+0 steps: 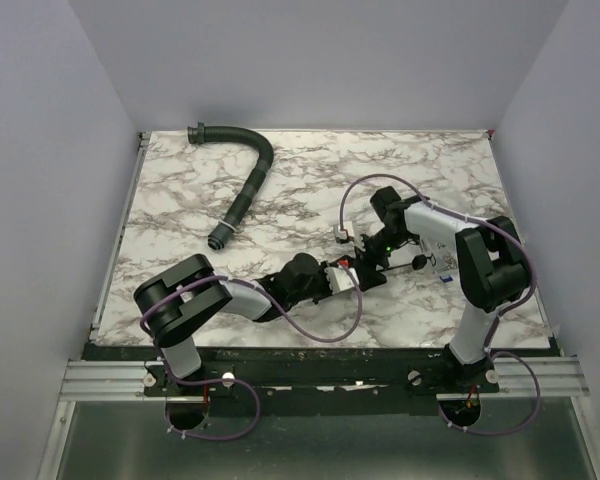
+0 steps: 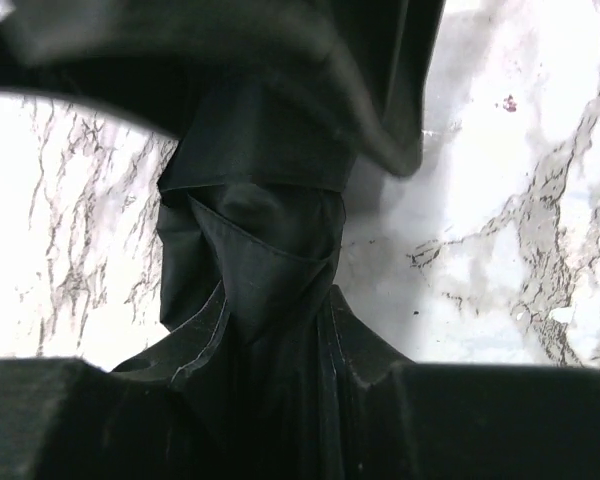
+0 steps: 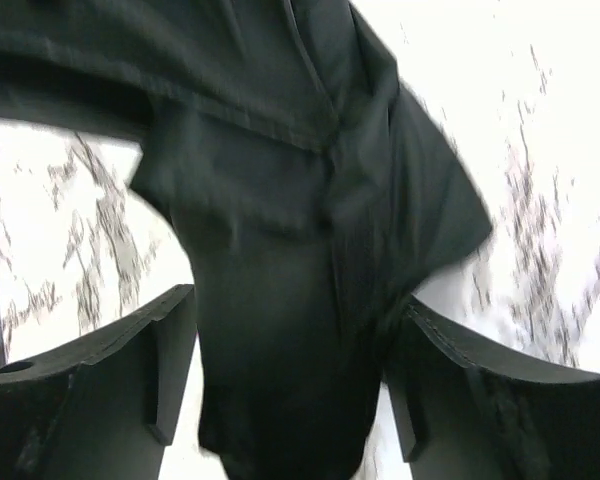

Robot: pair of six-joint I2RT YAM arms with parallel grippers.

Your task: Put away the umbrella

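Top external view, 1 hose (image 1: pixel 242 190), 1 umbrella (image 2: pixel 260 250), left tool (image 2: pixel 280 395) pinching it, right tool (image 3: pixel 295 335) spread.

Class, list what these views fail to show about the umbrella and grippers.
Left wrist: umbrella fabric fills the left gripper; pinch unclear.
Right wrist: motion blur; hold of the right gripper unclear.
Top view: grippers cover the umbrella; parts too small.
Both wrist views: fabric cut off at the top edge.

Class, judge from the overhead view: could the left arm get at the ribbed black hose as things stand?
Probably yes: bare marble lies between the left gripper and the hose, nothing blocking. But umbrella fabric sits between its fingers, and the hose's far end may lie beyond reach.
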